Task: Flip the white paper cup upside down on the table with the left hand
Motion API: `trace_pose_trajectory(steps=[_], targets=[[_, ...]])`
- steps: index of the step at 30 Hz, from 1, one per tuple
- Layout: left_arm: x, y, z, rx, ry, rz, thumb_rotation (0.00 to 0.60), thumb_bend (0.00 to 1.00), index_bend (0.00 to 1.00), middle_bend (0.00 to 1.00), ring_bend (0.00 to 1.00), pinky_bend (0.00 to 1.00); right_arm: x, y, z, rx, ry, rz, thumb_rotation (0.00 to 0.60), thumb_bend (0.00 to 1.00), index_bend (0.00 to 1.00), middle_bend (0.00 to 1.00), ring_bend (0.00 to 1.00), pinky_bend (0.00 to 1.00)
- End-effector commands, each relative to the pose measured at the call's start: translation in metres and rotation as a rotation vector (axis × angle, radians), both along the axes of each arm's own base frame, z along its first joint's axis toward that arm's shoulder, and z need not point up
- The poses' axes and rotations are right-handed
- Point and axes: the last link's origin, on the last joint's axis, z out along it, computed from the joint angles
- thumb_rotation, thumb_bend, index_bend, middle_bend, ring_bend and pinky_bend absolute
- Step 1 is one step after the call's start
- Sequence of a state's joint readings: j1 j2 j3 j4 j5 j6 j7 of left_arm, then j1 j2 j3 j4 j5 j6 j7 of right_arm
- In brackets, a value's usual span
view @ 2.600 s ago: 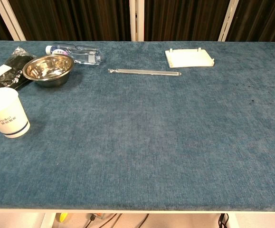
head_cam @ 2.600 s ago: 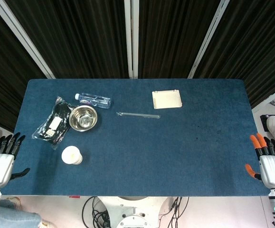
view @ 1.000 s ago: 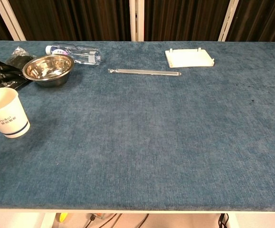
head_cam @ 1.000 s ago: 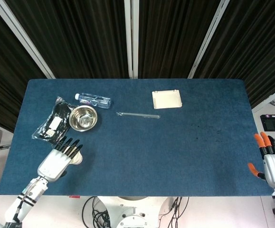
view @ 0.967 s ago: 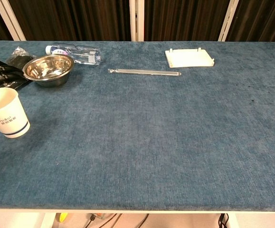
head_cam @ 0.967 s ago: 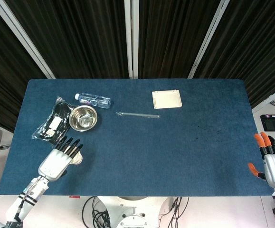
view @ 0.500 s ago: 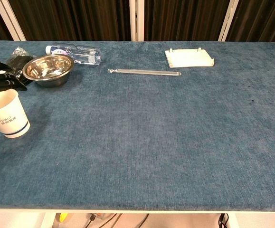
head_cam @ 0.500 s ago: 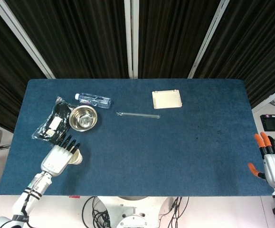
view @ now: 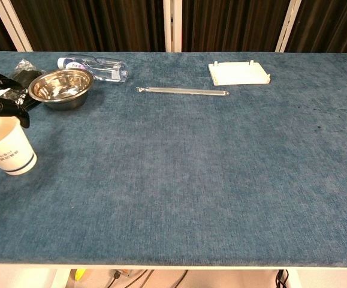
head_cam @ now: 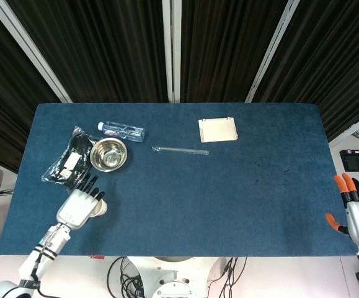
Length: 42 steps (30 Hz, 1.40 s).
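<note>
fingers (view: 14, 111) of left hand (head_cam: 79, 206) over upright white paper cup (view: 5, 147).

One cup (view: 5, 146), bowl (view: 60, 86), bottle (view: 93, 64), rod (view: 182, 91), tray (view: 238, 72), packet (head_cam: 66, 164).

left edge: white paper cup (view: 5, 147) on the blue cloth counter (head_cam: 229, 186); left robot hand (head_cam: 80, 205) over it
behind cup: round steel bowl (head_cam: 109, 154); clear plastic bottle (head_cam: 122, 130) beyond
centre back: thin glass rod (head_cam: 180, 149); flat cream tray (head_cam: 217, 130) right of it
</note>
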State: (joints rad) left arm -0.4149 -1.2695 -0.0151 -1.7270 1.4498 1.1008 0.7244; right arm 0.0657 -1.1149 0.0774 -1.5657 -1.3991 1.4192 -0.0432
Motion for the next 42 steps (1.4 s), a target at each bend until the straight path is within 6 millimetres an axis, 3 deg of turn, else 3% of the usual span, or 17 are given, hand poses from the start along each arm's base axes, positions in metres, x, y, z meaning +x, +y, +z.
trace_pose_trajectory(steps=[1,7,12,20,29,35,38,42], targets=[[0.010,0.005,0.003,0.006,-0.154,-0.023,0.600,0.17,0.31,0.33,0.01,0.05,0.000,0.000,0.000,0.000,-0.001,-0.001,0.600,0.20,0.00,0.00,0.00,0.00],[0.021,0.024,-0.004,0.003,-0.522,-0.048,0.600,0.17,0.34,0.38,0.03,0.09,-0.001,0.000,-0.001,0.004,-0.001,-0.003,0.600,0.20,0.00,0.00,0.00,0.00],[0.021,0.037,-0.021,-0.051,-0.676,-0.001,0.600,0.17,0.37,0.41,0.06,0.10,-0.001,0.000,0.001,-0.004,0.003,-0.001,0.600,0.20,0.00,0.00,0.00,0.00],[0.041,0.049,-0.063,-0.116,-1.141,0.169,0.600,0.17,0.40,0.44,0.09,0.10,-0.001,-0.002,-0.003,0.011,-0.001,-0.007,0.600,0.20,0.00,0.00,0.00,0.00],[0.030,0.051,-0.115,-0.090,-1.220,0.320,0.600,0.19,0.41,0.44,0.09,0.07,-0.004,-0.002,0.000,0.004,-0.005,-0.011,0.600,0.20,0.00,0.00,0.00,0.00],[0.023,0.052,-0.127,-0.075,-1.216,0.345,0.600,0.19,0.38,0.42,0.09,0.06,-0.003,-0.002,0.000,0.006,-0.008,-0.005,0.600,0.20,0.00,0.00,0.00,0.00],[0.020,0.050,-0.128,-0.091,-1.202,0.347,0.600,0.19,0.31,0.36,0.09,0.06,-0.004,-0.002,0.000,0.005,-0.008,-0.010,0.600,0.20,0.00,0.00,0.00,0.00],[0.020,0.048,-0.126,-0.131,-1.190,0.320,0.600,0.19,0.11,0.21,0.03,0.06,-0.004,-0.002,0.000,0.010,-0.006,-0.013,0.600,0.21,0.00,0.00,0.00,0.00]])
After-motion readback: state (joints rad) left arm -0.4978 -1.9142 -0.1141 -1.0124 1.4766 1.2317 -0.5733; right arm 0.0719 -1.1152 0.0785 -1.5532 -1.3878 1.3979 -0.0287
